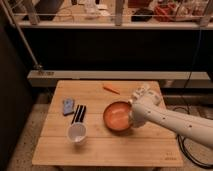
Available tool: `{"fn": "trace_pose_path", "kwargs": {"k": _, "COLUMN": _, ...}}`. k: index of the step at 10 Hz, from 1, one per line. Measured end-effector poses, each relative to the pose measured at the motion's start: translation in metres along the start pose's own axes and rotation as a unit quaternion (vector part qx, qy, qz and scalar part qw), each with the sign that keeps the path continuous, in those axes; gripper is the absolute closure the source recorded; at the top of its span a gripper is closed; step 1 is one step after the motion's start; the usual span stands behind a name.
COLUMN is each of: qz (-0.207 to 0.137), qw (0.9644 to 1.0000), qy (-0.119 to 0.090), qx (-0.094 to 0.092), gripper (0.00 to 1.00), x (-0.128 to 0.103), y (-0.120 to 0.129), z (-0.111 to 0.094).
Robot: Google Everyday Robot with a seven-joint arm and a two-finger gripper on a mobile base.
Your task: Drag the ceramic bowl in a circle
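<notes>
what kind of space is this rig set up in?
Probably a lab or workshop test area, not a home. A small wooden slat table stands before a railing, beyond which cluttered benches show, and black cables trail on the speckled floor. The robot's gripper, shut, sits at the round orange-red ceramic bowl's right rim.

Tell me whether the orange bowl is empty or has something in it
Empty, apart from the gripper at its right rim: the ceramic bowl is held just above the wooden table, its orange inside showing bare.
</notes>
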Motion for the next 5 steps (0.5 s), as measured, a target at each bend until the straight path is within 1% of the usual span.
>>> {"fn": "trace_pose_path", "kwargs": {"k": 2, "qz": -0.040, "qw": 0.9992, "qy": -0.005, "qx": 0.002, "gripper": 0.93, "x": -0.035, "y": -0.032, "z": 0.002}}
{"fn": "trace_pose_path", "kwargs": {"k": 3, "qz": -0.053, "qw": 0.9985, "qy": -0.010, "qx": 0.002, "gripper": 0.93, "x": -0.049, "y": -0.041, "z": 0.004}}
{"fn": "trace_pose_path", "kwargs": {"k": 5, "qz": -0.066, "qw": 0.9976, "qy": -0.022, "qx": 0.000, "gripper": 0.93, "x": -0.066, "y": -0.046, "z": 0.007}}
